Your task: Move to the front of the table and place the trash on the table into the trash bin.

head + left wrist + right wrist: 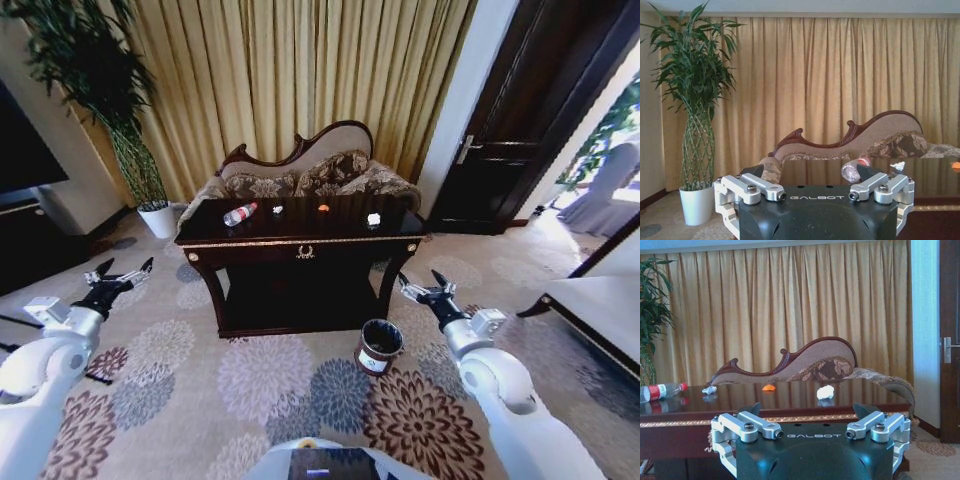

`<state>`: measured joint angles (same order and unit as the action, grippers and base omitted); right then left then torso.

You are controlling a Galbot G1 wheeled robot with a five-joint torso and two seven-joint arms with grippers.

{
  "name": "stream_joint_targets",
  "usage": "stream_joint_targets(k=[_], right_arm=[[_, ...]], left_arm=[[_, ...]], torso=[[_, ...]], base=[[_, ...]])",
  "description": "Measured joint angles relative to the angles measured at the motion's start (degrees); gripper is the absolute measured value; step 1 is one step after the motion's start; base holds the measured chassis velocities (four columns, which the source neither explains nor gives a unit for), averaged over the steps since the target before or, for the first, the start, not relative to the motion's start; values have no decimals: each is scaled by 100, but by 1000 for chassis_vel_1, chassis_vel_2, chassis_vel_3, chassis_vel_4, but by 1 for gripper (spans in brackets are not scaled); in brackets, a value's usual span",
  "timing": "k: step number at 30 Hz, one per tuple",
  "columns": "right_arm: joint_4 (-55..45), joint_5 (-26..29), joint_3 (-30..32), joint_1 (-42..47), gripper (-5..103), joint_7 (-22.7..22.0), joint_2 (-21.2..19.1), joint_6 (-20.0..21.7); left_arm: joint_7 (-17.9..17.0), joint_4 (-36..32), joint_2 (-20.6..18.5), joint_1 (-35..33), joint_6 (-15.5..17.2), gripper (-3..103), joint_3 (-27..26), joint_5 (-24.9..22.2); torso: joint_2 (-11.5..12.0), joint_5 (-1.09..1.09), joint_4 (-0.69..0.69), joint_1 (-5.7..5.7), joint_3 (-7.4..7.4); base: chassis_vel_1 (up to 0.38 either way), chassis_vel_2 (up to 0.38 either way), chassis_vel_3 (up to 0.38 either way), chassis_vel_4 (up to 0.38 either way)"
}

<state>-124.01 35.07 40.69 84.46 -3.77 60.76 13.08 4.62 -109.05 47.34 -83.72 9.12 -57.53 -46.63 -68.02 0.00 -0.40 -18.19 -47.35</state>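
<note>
Green bamboo in a white pot (157,218) stands at the far left by the gold curtain (290,70). Low on that side, the left gripper (120,277) hangs over the patterned carpet (270,385), short of the table (300,250) and well apart from it, its fingers (141,268) spread wide and grasping nothing. On the dark glossy surface the trash lies in a loose row: a clear bottle (239,214) on its side near the left end (red cap pointing toward the sofa side), then a small white scrap (278,210), an orange piece (323,208), and a larger white crumpled scrap (373,219) near the right end. None of them touch each other. A brown sofa (310,175) sits just behind the table. The trash bin (379,346) stands upright on the carpet beside the table's front right leg. Just to its right the right gripper (424,288) hovers above the carpet, near the table's right corner, fingers (439,279) released and empty. A dark door (520,110) closes the right side.
</note>
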Motion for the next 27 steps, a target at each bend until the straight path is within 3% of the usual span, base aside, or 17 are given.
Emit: stream_joint_targets(k=[27], right_arm=[[39,-116,-128,-37,100,68,19,-17]], left_arm=[[0,7,74,-42,-32,100,14,49]], torso=[[1,1,1,0,0]], base=[[-210,212,211,-209]])
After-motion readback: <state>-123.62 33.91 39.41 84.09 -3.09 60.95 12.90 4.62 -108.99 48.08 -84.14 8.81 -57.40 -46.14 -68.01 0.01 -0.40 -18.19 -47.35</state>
